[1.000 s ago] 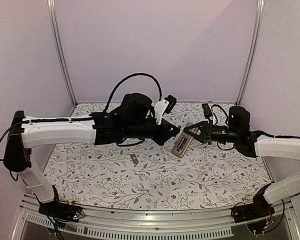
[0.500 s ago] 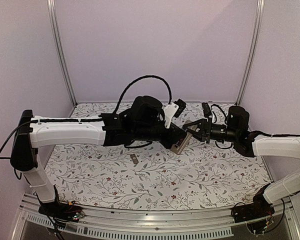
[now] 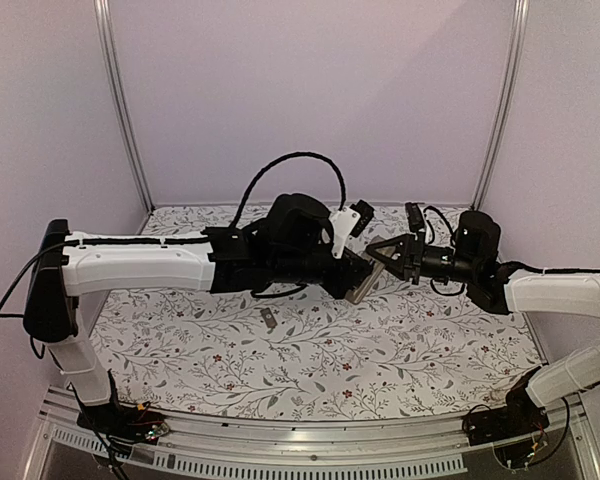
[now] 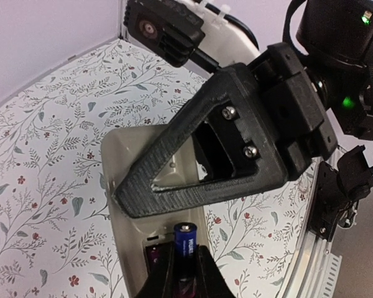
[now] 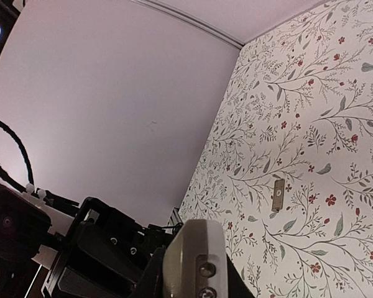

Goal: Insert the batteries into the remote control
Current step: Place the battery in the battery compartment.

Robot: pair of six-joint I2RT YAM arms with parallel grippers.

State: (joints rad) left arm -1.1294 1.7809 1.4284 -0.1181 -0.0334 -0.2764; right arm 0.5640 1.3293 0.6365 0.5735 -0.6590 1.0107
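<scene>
Tan-grey plastic marks the remote (image 4: 129,186), which I see held above the table (image 3: 410,350), over its far half and right of centre. The right gripper (image 3: 380,258) is clamped on the remote, one black finger (image 4: 224,155) lying across its back. The left gripper (image 4: 185,264) is closed around one battery (image 4: 185,241), whose dark end points into the open compartment just below that finger. I cannot tell whether it touches the compartment floor. A second battery (image 4: 153,256) appears to lie in the compartment beside it, partly hidden. A small grey cover (image 3: 268,319) lies flat on the table, left of centre.
</scene>
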